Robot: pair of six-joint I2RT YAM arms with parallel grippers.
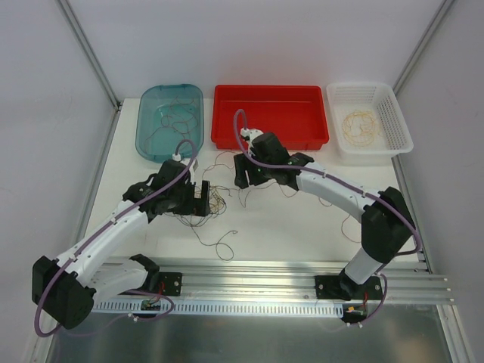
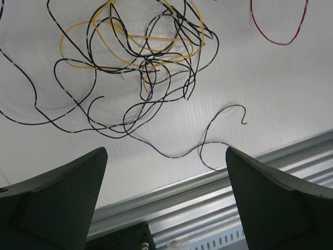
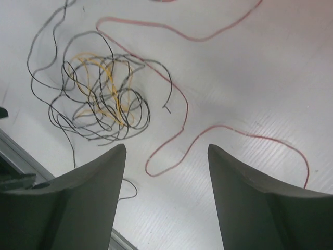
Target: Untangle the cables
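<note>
My left pincer (image 2: 165, 151) is spread wide and holds nothing, hanging over the table (image 2: 281, 94) just short of the knot of black and yellow cables (image 2: 148, 62) lying there. My right pincer (image 3: 167, 147) is parted too, empty, above a loose red wire (image 3: 186, 112) that snakes beside that knot, between the two arms in front of the red tray (image 1: 272, 113)

Nothing readable.
No legible lettering, label, brand or number shows on the cables (image 1: 215, 197), the counter (image 1: 295, 227), the red tray (image 1: 287, 113) or the white basket (image 1: 399, 125).
</note>
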